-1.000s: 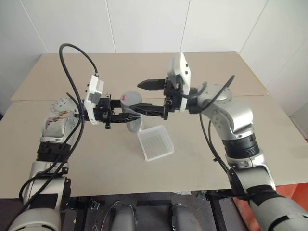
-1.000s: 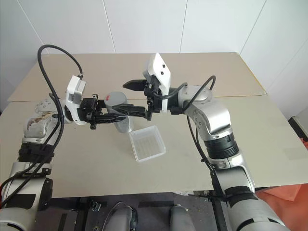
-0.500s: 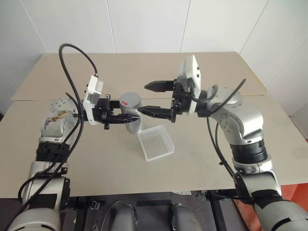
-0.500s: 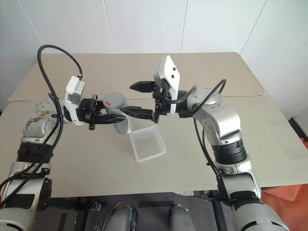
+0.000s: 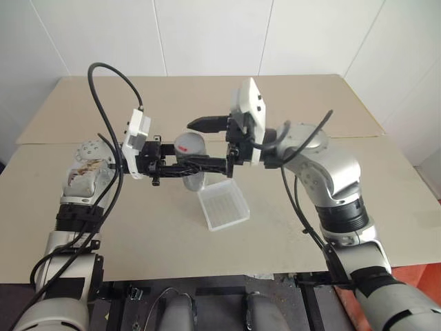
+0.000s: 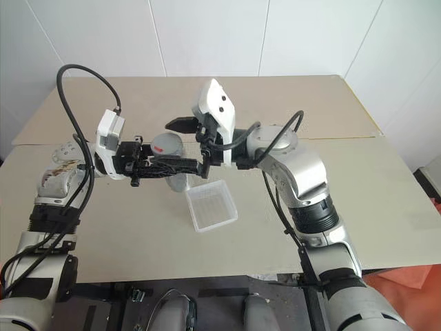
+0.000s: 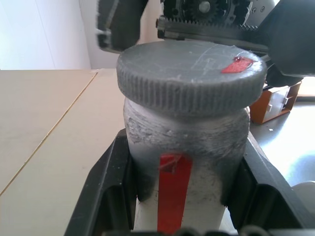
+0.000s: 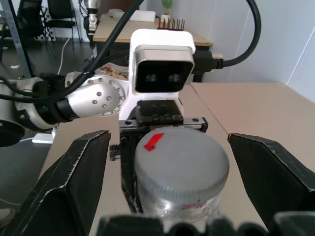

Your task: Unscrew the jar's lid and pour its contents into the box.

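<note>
Left tool (image 5: pixel 180 166) clamped on the jar (image 7: pixel 184 162) body, holding it upright above the counter (image 5: pixel 138 214), just beside the box (image 5: pixel 222 205). Lid (image 8: pixel 181 162) on the jar. Right tool (image 5: pixel 209 145) spread wide, one finger on each side of the lid, not touching

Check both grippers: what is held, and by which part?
Left gripper holds the jar by its body, below the lid. Right gripper holds nothing, its fingers open either side of the lid.
</note>
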{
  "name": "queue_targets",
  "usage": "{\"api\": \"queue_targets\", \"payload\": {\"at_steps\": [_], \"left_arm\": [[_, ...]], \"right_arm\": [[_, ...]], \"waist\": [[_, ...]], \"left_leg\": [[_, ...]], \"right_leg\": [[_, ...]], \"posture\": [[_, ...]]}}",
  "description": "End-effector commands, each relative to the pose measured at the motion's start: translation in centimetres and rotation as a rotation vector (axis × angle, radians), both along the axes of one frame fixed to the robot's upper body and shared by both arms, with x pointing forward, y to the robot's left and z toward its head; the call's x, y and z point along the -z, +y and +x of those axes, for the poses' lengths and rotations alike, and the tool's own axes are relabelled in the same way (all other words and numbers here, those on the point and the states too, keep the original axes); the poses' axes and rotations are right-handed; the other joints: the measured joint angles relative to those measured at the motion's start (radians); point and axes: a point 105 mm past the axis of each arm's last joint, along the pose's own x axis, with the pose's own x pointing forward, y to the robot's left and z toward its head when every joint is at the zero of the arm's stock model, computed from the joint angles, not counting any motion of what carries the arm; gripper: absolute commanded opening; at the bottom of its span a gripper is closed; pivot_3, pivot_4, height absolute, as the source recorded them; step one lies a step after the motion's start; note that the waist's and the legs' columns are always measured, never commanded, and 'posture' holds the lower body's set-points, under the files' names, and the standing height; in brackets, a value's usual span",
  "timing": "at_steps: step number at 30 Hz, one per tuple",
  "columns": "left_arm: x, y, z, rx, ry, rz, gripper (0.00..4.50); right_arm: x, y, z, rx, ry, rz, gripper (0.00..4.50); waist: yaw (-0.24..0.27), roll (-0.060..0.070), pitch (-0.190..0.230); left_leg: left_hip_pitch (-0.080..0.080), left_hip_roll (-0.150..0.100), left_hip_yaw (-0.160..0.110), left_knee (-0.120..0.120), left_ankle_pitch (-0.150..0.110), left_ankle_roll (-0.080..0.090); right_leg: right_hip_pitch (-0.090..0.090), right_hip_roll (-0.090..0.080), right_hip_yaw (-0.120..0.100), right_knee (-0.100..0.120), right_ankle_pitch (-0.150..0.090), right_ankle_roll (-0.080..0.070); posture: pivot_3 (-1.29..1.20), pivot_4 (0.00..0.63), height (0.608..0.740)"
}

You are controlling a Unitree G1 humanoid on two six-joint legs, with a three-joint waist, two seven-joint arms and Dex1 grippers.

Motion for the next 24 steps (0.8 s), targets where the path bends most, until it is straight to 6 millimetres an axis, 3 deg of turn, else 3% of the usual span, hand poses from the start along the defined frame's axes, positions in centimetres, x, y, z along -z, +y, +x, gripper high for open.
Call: {"api": "queue_targets", "payload": {"at_steps": [1, 9, 12, 16, 21, 24], "left_arm": [[-1.1, 0.0, -0.2, 0.005, -0.061, 0.003, 1.95], [-1.0, 0.1, -0.2, -0.001, -0.060, 0.007, 1.95], [-0.9, 0.1, -0.2, -0.002, -0.061, 0.010, 1.95], [-0.9, 0.1, -0.2, -0.001, -0.066, 0.014, 1.95], [-0.9, 0.1, -0.1, -0.001, -0.071, 0.018, 1.95], [-0.5, 0.1, -0.1, -0.005, -0.064, 0.024, 1.95]], "right_arm": [[-1.0, 0.4, -0.3, -0.006, -0.037, 0.008, 4.45], [-1.1, 0.7, -0.1, -0.005, -0.028, 0.007, 4.45], [-1.2, 0.6, -0.1, -0.003, -0.026, 0.007, 3.92], [-1.2, 0.6, 0.0, -0.001, -0.017, 0.003, 2.74], [-1.4, 0.4, 0.2, 0.007, -0.014, 0.017, 2.74], [-2.7, -0.2, 0.5, 0.026, 0.001, 0.065, 2.74]], "waist": [[0.001, 0.000, 0.000], [0.001, 0.000, 0.000], [0.001, 0.000, 0.000], [0.001, 0.000, 0.000], [0.001, 0.000, 0.000], [0.001, 0.000, 0.000]], "left_leg": [[0.000, 0.000, 0.000, 0.000, 0.000, 0.000], [0.000, 0.000, 0.000, 0.000, 0.000, 0.000], [0.000, 0.000, 0.000, 0.000, 0.000, 0.000], [0.000, 0.000, 0.000, 0.000, 0.000, 0.000], [0.000, 0.000, 0.000, 0.000, 0.000, 0.000], [0.000, 0.000, 0.000, 0.000, 0.000, 0.000]], "right_leg": [[0.000, 0.000, 0.000, 0.000, 0.000, 0.000], [0.000, 0.000, 0.000, 0.000, 0.000, 0.000], [0.000, 0.000, 0.000, 0.000, 0.000, 0.000], [0.000, 0.000, 0.000, 0.000, 0.000, 0.000], [0.000, 0.000, 0.000, 0.000, 0.000, 0.000], [0.000, 0.000, 0.000, 0.000, 0.000, 0.000]], "posture": [[0.00, 0.150, 0.740], [0.00, 0.150, 0.740], [0.00, 0.150, 0.740], [0.00, 0.150, 0.740], [0.00, 0.150, 0.740], [0.00, 0.150, 0.740]]}}
